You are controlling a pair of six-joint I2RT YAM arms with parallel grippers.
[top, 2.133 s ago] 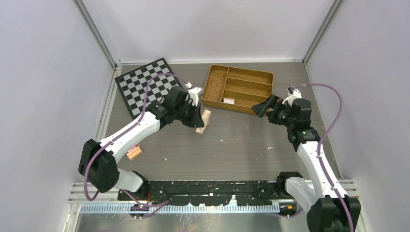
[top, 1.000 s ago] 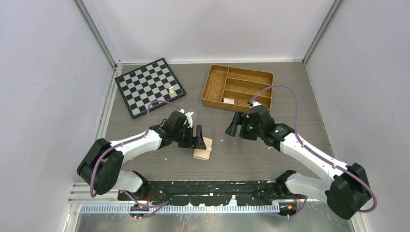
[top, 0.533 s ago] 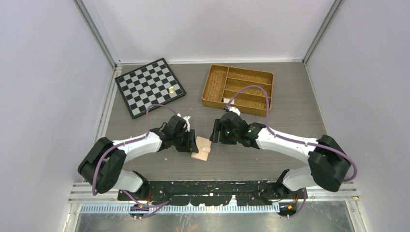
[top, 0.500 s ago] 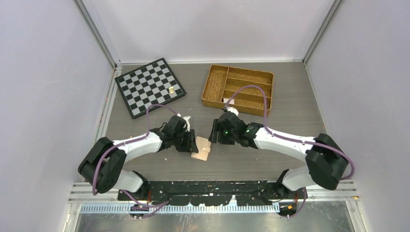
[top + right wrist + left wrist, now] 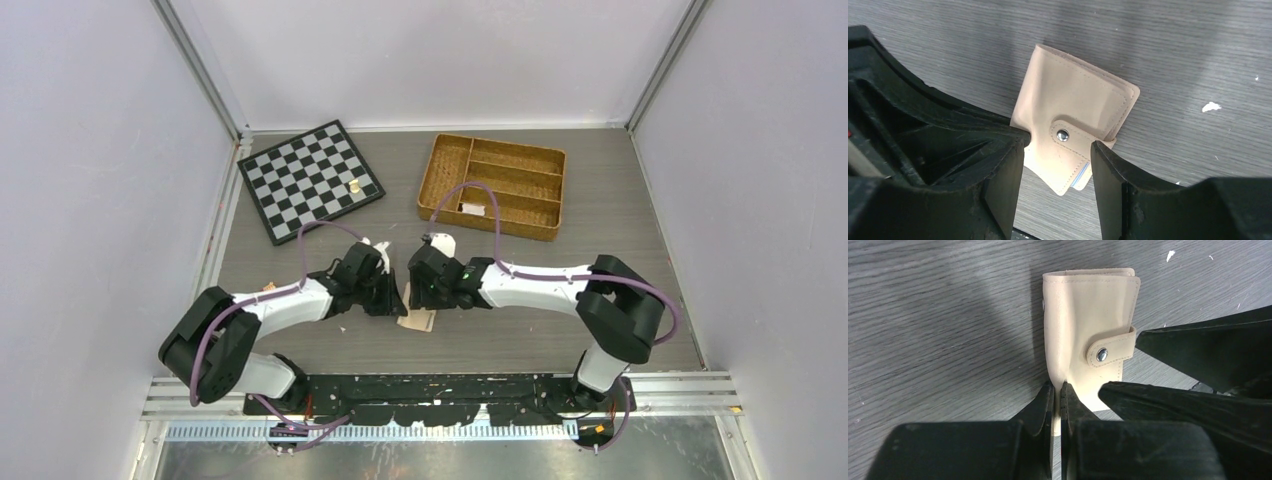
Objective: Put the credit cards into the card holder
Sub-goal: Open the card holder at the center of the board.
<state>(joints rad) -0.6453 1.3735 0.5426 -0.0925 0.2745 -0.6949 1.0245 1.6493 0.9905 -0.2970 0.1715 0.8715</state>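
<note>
One card holder (image 5: 1088, 325) on the tabletop (image 5: 948, 315): left gripper (image 5: 1057, 390) jaws pinch its folded spine edge, right gripper (image 5: 1058, 146) jaws spread astride its single snap tab (image 5: 1063, 135).

No legible text, labels, brands or numbers in any view. Peach-beige leather-like folding card holder (image 5: 1083, 315): plain stitched faces, unmarked metal snap (image 5: 1102, 354). Small white slip (image 5: 472, 209) in the woven wicker divided tray (image 5: 553, 190): too small to read.
</note>
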